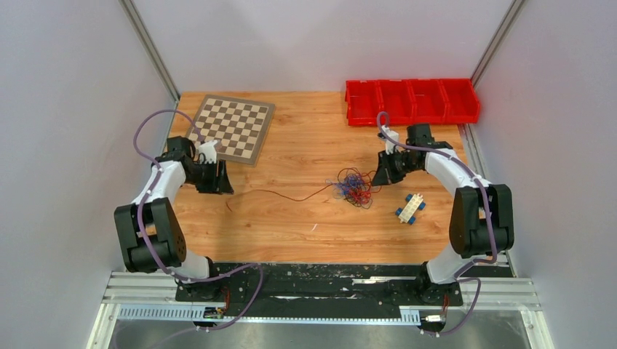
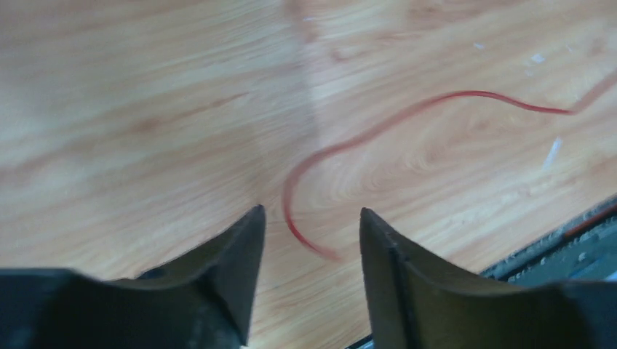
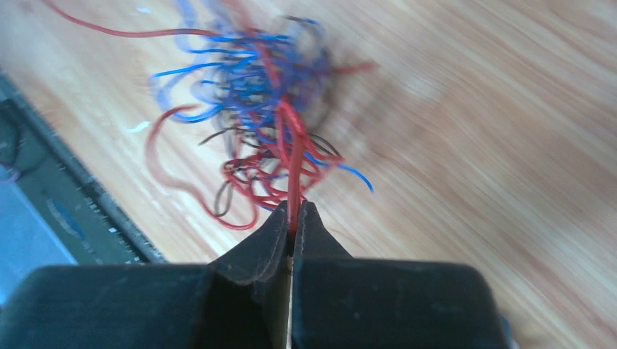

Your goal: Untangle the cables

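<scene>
Red, blue and dark brown are being shown by the cables (image 1: 354,187). A brown-and-cream check is being displayed by the chessboard (image 1: 234,128), and a light wood grain by the table (image 1: 305,225). Plain red is being shown by the bins (image 1: 412,100), white and blue by the block (image 1: 411,209).

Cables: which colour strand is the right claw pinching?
The red strand, clamped in the shut right claw; the others lie loose in the tangle.

Wooden counter (image 1: 305,236), light grain. Chessboard (image 1: 234,129) at far left, lying flat, turned slightly askew. Red bin tray (image 1: 407,118) at far right, four compartments in row along back edge. Small white block with blue ends (image 1: 411,209) right of centre, lying diagonally, well apart from tray. Tiny white scrap (image 1: 314,227) toward front. Black strip (image 1: 320,280) along near edge
</scene>
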{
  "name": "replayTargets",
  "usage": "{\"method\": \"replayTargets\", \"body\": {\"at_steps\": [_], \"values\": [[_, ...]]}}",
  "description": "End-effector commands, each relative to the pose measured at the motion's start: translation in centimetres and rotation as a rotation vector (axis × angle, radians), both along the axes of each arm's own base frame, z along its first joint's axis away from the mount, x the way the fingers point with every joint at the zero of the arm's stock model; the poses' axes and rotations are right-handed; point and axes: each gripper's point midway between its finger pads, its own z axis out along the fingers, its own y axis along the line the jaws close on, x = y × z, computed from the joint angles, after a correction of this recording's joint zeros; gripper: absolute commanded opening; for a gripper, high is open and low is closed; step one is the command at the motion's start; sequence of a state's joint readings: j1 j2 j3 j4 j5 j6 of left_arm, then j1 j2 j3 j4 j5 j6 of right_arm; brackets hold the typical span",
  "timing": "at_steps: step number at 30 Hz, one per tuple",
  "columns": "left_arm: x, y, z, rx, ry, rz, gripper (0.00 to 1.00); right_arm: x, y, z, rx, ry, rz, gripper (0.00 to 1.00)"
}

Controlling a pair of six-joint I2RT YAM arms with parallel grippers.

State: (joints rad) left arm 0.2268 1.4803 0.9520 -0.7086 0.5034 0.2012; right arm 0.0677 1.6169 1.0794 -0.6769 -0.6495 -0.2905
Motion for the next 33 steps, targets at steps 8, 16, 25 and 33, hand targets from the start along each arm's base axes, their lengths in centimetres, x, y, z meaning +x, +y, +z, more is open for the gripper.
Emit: {"method": "replayTargets", "body": {"at_steps": [8,16,25,33], "values": [[3.9,-17.0,11.2,-0.269,-0.487,-0.558,1.0,-1.3,12.5,8.7,0.315,-0.218,0.463,0.0],[3.9,-27.5,10.3,-0.418,-0.548,-0.745,1.0,-2.1,14.8,13.4,0.431,-0.269,0.545,0.0],[3.9,-28.2,8.0,-0.523,-0.322,-0.649,0.04,1.6,10.5,12.4,0.387,-0.238,0.36,0.0],[2.2,-24.9,10.1,-0.706,-0.266,-0.455,0.0,6.0,6.1,9.1,0.318,-0.095,0.057,0.7]]}}
